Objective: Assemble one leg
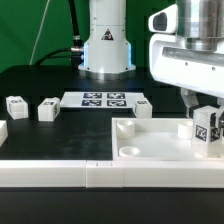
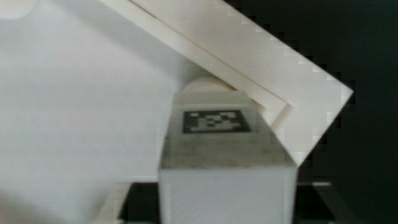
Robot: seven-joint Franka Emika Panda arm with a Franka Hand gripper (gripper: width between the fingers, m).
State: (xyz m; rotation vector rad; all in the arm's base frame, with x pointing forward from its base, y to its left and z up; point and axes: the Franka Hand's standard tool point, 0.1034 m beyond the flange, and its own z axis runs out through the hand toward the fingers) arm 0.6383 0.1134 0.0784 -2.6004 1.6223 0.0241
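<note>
My gripper (image 1: 206, 118) is shut on a leg (image 1: 207, 130), a small white post with a black-and-white tag facing the camera. It holds the leg upright over the near right corner of the large white tray-like piece (image 1: 160, 140), at the exterior view's right. In the wrist view the leg (image 2: 222, 150) fills the space between the dark fingers (image 2: 153, 196), its tag toward the camera, and the tray's corner (image 2: 267, 60) lies beyond it. I cannot tell whether the leg's end touches the tray. A round socket (image 1: 128, 152) shows at the tray's near left corner.
Three loose legs lie on the black table, at the left (image 1: 15, 105), left of centre (image 1: 47, 110) and behind the tray (image 1: 141, 107). The marker board (image 1: 104, 99) lies before the robot base (image 1: 106, 45). Long white bars (image 1: 60, 172) run along the front.
</note>
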